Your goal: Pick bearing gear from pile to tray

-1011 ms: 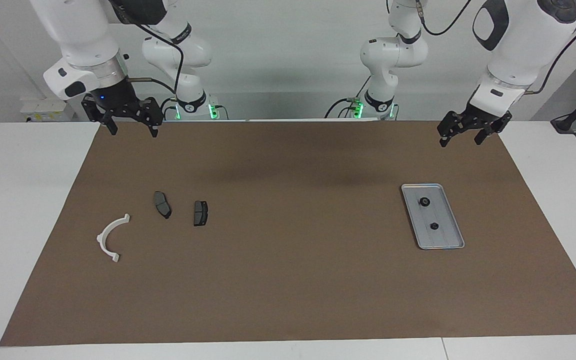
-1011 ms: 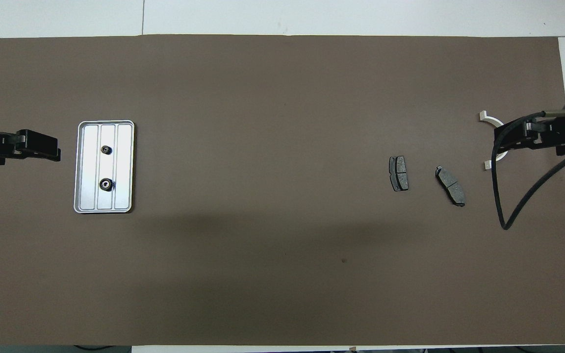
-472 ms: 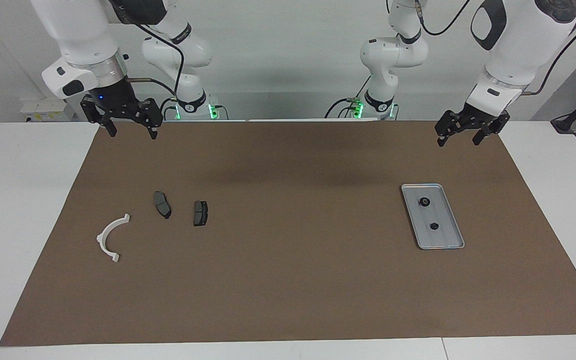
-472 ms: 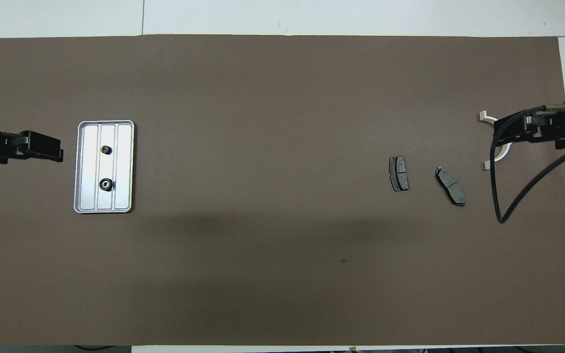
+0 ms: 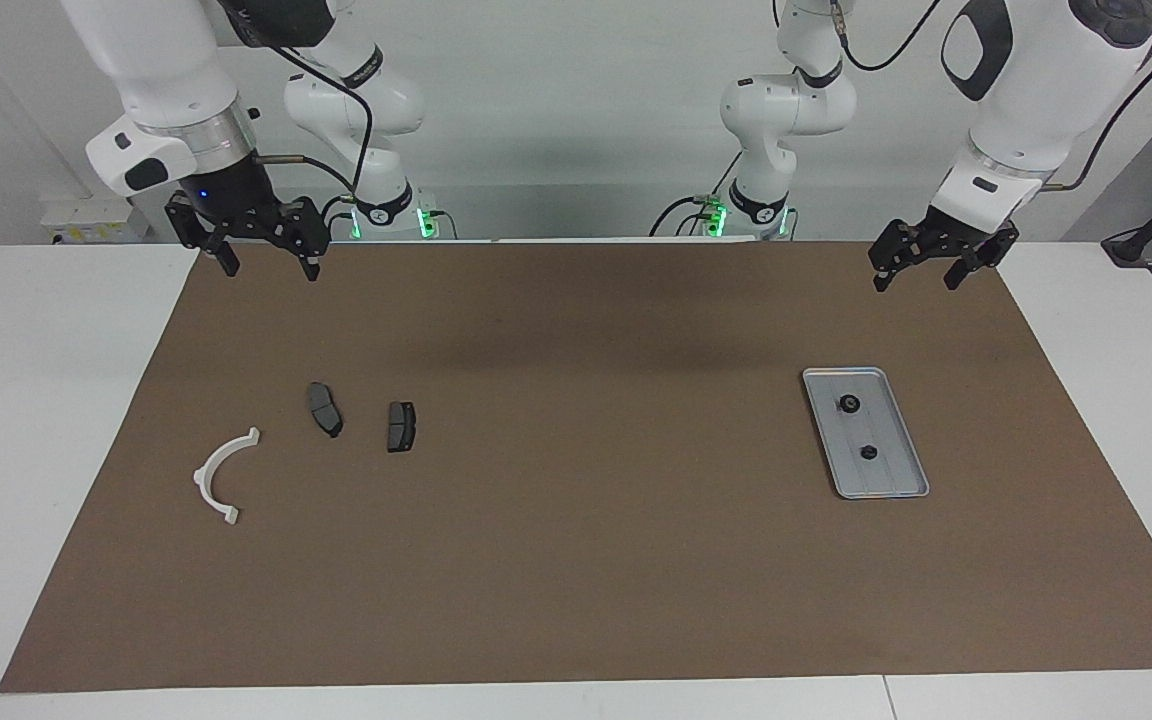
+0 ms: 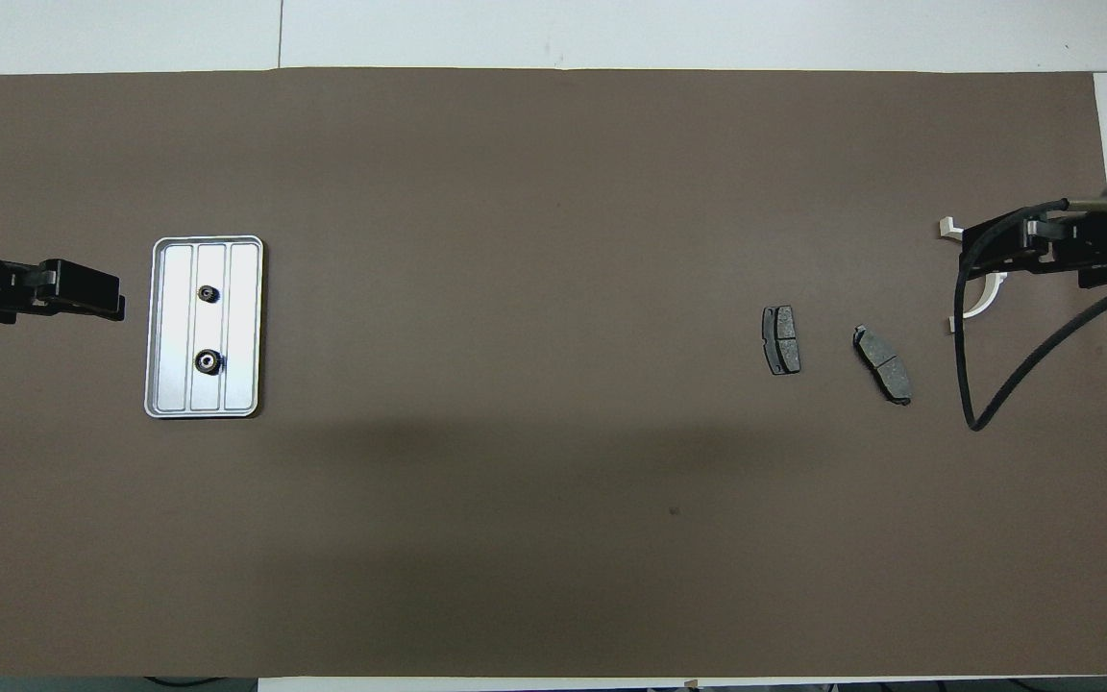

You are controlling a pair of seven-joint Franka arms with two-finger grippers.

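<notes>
The silver tray lies on the mat toward the left arm's end, also in the overhead view. Two small black round pieces lie in it. The pile toward the right arm's end is a white plastic arc and two dark brake pads. My right gripper hangs open and empty, high over the mat's end where the pile lies. From overhead it covers part of the arc. My left gripper hangs open and empty, high over the mat's end where the tray lies.
A brown mat covers most of the white table. A black cable loops down from the right arm near the arc. From overhead the pads lie apart, beside the arc.
Both grippers have shifted only slightly, the right one a little toward the table's middle, the left one a little sideways. The parts and the tray have not moved.
</notes>
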